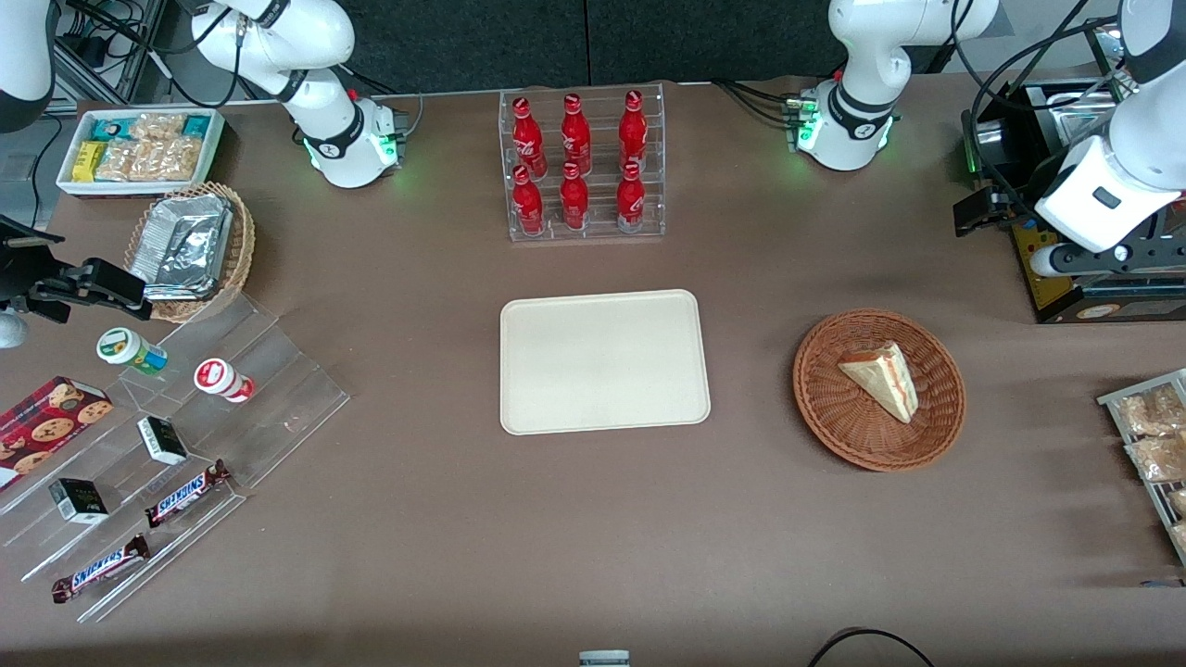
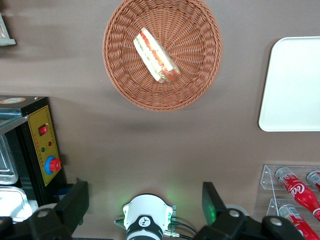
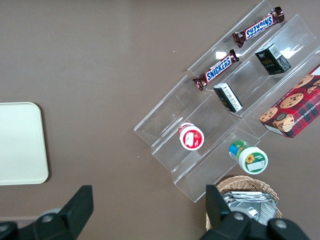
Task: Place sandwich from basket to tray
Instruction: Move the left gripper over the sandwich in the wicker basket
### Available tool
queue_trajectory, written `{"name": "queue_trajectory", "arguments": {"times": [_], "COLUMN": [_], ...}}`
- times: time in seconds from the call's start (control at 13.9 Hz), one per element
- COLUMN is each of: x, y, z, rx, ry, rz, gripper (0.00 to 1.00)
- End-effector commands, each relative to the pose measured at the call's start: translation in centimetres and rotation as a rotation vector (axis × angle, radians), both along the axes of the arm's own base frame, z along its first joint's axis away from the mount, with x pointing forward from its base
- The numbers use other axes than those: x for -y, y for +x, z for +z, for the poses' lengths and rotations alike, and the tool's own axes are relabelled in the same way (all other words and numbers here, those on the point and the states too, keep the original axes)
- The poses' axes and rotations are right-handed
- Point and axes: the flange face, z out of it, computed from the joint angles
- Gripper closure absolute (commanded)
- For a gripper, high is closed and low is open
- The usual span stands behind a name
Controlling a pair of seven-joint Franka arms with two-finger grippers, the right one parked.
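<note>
The sandwich (image 1: 885, 375) lies in the reddish-brown wicker basket (image 1: 815, 408), toward the working arm's end of the table. The cream tray (image 1: 602, 361) lies flat at the table's middle, beside the basket, with nothing on it. My left gripper (image 1: 980, 211) hangs high above the table, farther from the front camera than the basket and well apart from it. In the left wrist view the gripper (image 2: 144, 200) is open and empty, its fingers (image 2: 75, 200) wide apart. That view also shows the sandwich (image 2: 155, 55), the basket (image 2: 125, 80) and the tray (image 2: 292, 85).
A clear rack of red bottles (image 1: 582, 167) stands farther from the front camera than the tray. A black control box (image 1: 1066, 269) sits beside my gripper. A rack of snack packets (image 1: 1154, 435) is at the working arm's end. Stepped clear shelves (image 1: 185, 435) and a tan foil-tray basket (image 1: 190, 245) are at the parked arm's end.
</note>
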Motion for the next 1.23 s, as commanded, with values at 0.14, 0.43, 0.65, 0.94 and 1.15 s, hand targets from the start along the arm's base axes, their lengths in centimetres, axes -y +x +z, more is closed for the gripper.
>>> {"name": "queue_trajectory", "arguments": {"times": [0.14, 0.43, 0.65, 0.94, 1.15], "x": [-0.3, -1.1, -1.0, 0.2, 0.8], "y": [0.6, 1.6, 2.3, 3.5, 3.0], "z": [-2.1, -11.2, -16.3, -21.8, -26.6], "rx": [-0.010, 0.048, 0.138, 0.215, 0.254], "ry": [-0.009, -0.009, 0.013, 0.036, 0.045], "rz": [-0.003, 0.030, 0.204, 0.439, 0.571], "gripper": [0.00, 0.00, 0.00, 0.00, 0.00]}}
